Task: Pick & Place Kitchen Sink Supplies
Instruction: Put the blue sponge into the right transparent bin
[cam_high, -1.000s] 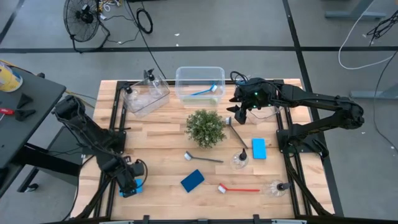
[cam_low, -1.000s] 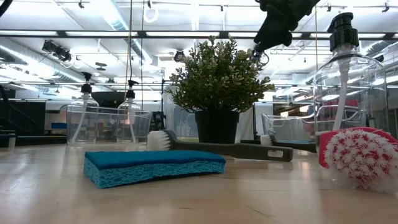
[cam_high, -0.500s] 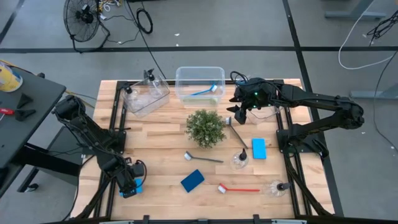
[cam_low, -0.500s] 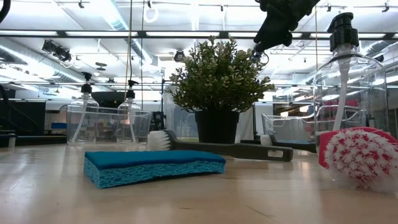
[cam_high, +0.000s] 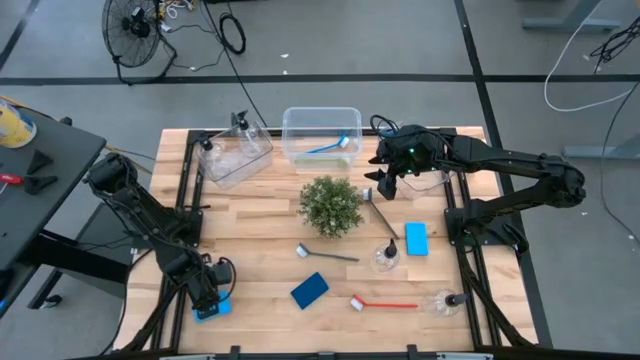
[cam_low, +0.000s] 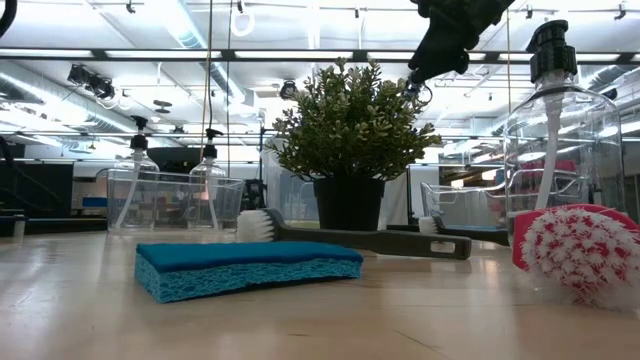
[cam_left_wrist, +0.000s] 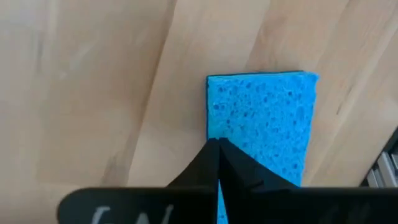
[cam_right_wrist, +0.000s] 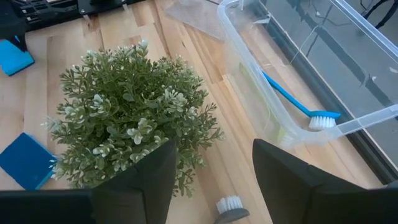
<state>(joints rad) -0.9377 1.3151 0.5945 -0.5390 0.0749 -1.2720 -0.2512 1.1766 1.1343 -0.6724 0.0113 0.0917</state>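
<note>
Sponge apparently not pinched, left gripper low

A bushy green plant stands near two clear bins.

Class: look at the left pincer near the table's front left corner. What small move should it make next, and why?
Probably open up: the left pincer has shut above the light blue sponge, which lies flat on the table, so it must part its fingers before gripping.

Sponge partly hidden under the shut left claw. Brush below the right claw cut off, handle out of sight.
</note>
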